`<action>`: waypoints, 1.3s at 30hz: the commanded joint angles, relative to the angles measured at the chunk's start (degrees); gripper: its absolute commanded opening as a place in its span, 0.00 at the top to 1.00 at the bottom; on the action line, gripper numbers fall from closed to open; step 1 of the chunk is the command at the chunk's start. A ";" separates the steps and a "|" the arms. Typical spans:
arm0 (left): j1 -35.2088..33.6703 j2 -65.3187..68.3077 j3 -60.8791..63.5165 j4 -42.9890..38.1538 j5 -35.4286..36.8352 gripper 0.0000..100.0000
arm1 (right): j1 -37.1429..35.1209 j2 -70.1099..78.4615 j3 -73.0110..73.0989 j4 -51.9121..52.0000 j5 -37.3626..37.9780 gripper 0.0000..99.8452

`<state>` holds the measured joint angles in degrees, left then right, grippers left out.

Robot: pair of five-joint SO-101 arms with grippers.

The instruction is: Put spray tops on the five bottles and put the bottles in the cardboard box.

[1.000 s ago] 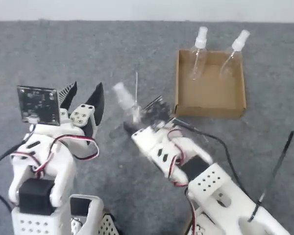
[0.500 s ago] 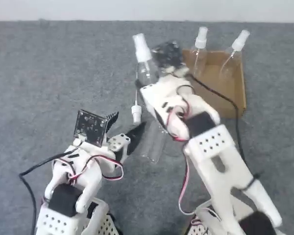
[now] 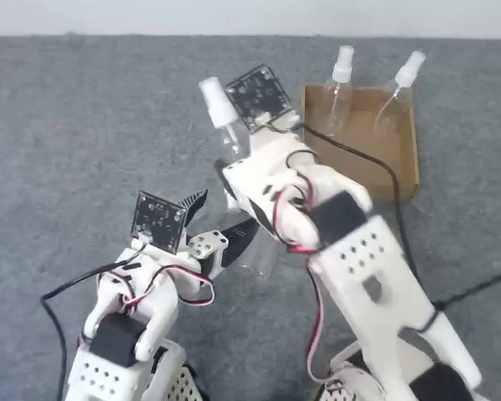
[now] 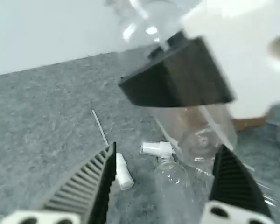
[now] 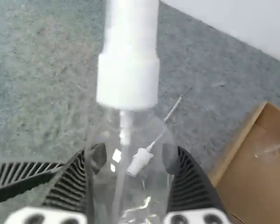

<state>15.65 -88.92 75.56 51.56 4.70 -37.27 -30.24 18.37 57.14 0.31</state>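
The right tool [image 5: 135, 156] is clamped on the body of a clear bottle [image 5: 107, 158], held upright and off the bench [image 3: 83, 109], with a white spray top [image 5: 128, 70] seated on the neck above the fingers. Off to one side of this tool and farther out sits the cardboard box [image 3: 355, 187], open side up, with two capped bottles [image 3: 340, 88] standing along its far wall, well apart from the lifted one.

Close beneath and behind the right tool, the left tool [image 4: 168, 154] hangs low over the bench with its fingers spread wide and nothing between them. Just ahead of it, on the bench, lies a second bottle [image 4: 173, 176] on its side, a white top at its neck; whether that top is screwed home cannot be told. Beside it, nearer one of the left tool's fingers, lies a loose spray top [image 4: 123, 173] with its thin dip tube pointing away.

The step in hand looks like boxing the third bottle: capping appears done and the carry to the box remains. The next move calls for swinging the right tool over the box, keeping the bottle upright, lowering it into free floor beside the two standing there without knocking them, then letting go. The left tool seems placed to take up the lying bottle afterwards.
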 commanded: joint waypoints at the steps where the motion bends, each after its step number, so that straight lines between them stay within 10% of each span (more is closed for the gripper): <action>1: -0.35 -0.35 -0.48 -1.93 -0.35 0.70 | -0.40 -7.08 -3.78 3.56 -0.26 0.99; 14: -0.35 -0.35 -0.48 -1.93 -0.35 0.70 | -0.31 -13.23 -3.78 10.24 -0.26 0.99; 20: -0.35 -0.70 0.13 -1.58 -0.44 0.70 | 10.51 -13.32 -4.04 8.75 0.00 0.99; 29: -0.97 -0.70 2.24 -2.02 -0.53 0.73 | 28.79 -13.23 9.41 -9.89 3.43 0.99; 39: -6.24 -0.70 6.11 -9.67 -0.18 0.91 | 30.55 -6.37 22.86 -35.03 2.99 0.99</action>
<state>10.02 -88.66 81.54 45.49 4.62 -7.65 -40.09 41.85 28.22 2.59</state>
